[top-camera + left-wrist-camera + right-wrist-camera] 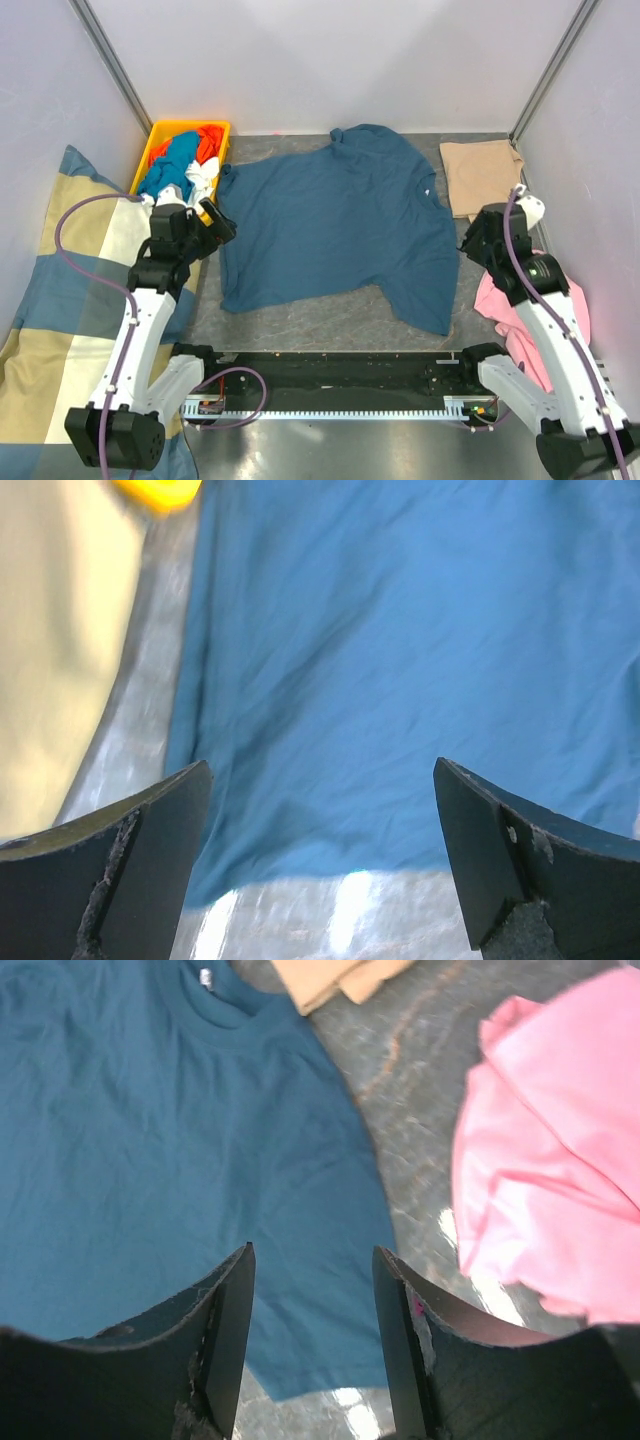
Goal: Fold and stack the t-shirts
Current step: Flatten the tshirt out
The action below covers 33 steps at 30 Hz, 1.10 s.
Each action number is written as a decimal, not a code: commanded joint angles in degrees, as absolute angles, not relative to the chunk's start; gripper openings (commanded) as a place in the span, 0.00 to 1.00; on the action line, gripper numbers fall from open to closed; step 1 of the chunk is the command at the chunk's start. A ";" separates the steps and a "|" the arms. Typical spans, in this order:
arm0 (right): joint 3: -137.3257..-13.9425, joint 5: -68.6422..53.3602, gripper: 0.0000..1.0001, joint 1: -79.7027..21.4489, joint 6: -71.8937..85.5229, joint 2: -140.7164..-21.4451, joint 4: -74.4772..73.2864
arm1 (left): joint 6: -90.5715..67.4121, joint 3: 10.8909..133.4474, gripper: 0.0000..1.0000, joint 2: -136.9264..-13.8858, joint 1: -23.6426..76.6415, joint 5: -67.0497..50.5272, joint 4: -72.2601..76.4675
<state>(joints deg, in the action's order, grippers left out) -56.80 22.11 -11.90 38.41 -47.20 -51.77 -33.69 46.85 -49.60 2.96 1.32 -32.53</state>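
A large dark teal t-shirt (335, 225) lies spread flat on the grey table, collar toward the right. A folded tan t-shirt (480, 175) rests at the back right. My left gripper (218, 225) hovers over the teal shirt's left hem. In the left wrist view it (321, 765) stands wide open above the cloth (400, 630), with nothing between its fingers. My right gripper (468, 240) hangs at the shirt's right edge. The right wrist view shows it (313, 1250) open over the teal sleeve (150, 1140), holding nothing, with the tan shirt (330, 978) beyond.
A yellow bin (160, 135) of crumpled clothes stands at the back left. A checked cushion (60, 280) fills the left side. A pink garment (530, 300) lies bunched at the right, beside my right arm. Walls close in the back and sides.
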 commanded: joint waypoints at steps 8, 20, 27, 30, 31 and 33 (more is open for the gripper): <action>-60.99 10.90 0.62 -14.85 27.86 -71.24 -29.01 | -31.20 47.54 1.00 -66.78 14.11 -3.26 -10.38; -66.88 2.80 0.65 -20.57 24.52 -95.69 -19.69 | -33.75 49.66 1.00 -84.99 26.98 -1.23 -4.83; -72.16 14.31 0.66 -22.15 23.47 -104.84 -26.36 | -32.87 46.94 1.00 -83.32 26.90 1.30 -5.54; -71.98 17.13 0.70 -22.50 23.55 -107.22 -28.03 | -32.69 46.06 1.00 -82.97 26.89 2.19 -5.98; -71.90 17.66 0.70 -22.50 23.47 -108.18 -28.39 | -32.61 45.88 1.00 -82.97 26.81 2.37 -5.98; -71.63 18.02 0.73 -22.76 23.55 -109.15 -29.18 | -32.96 45.70 1.00 -83.23 26.72 2.64 -5.89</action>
